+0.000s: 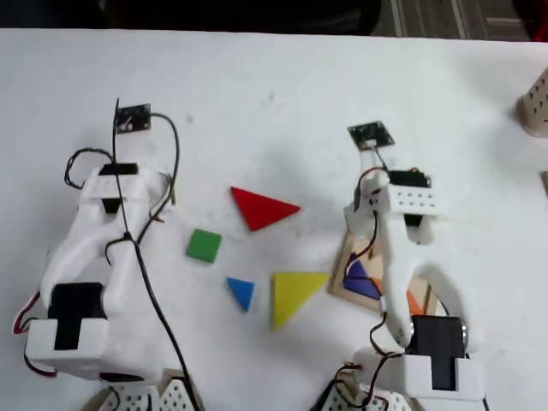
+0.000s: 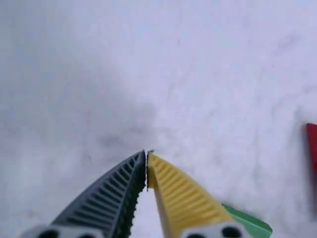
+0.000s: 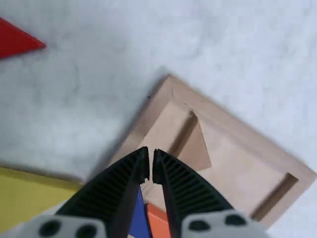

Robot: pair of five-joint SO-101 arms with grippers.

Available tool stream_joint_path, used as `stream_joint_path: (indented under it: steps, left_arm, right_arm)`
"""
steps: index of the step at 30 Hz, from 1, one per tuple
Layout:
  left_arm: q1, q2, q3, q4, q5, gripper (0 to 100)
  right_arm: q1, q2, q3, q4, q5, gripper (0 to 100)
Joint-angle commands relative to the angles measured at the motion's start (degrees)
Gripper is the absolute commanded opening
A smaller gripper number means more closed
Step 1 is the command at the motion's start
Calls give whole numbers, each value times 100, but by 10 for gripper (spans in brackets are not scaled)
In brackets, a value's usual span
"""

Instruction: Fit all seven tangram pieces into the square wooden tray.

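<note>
The square wooden tray (image 1: 339,276) lies at the right under my right arm, with a blue piece (image 1: 360,279) and an orange piece (image 1: 415,301) in it. On the table to its left lie a yellow triangle (image 1: 294,294), a small blue triangle (image 1: 241,292), a green square (image 1: 204,246) and a red triangle (image 1: 264,208). My right gripper (image 3: 150,154) is shut and empty above the tray (image 3: 233,148), near its far corner, with the blue piece (image 3: 139,219) and orange piece (image 3: 157,218) just behind the fingertips. My left gripper (image 2: 147,156) is shut and empty over bare table, the green square (image 2: 249,224) beside it.
The tabletop is white. A perforated wooden object (image 1: 534,106) stands at the far right edge. The red triangle (image 3: 17,39) and yellow triangle (image 3: 29,193) lie beside the tray in the right wrist view. A red edge (image 2: 312,148) shows in the left wrist view.
</note>
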Motion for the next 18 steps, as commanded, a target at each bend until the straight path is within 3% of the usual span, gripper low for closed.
stream_joint_path:
  steps: [1,18]
  left_arm:
    - [-57,-303,-26,-167,-53,22]
    - [-57,-295,9,-246,-53,22]
  right_arm:
    - [-57,-48,185,-295,18,17]
    - [1798,-84,862,-954,1600,17]
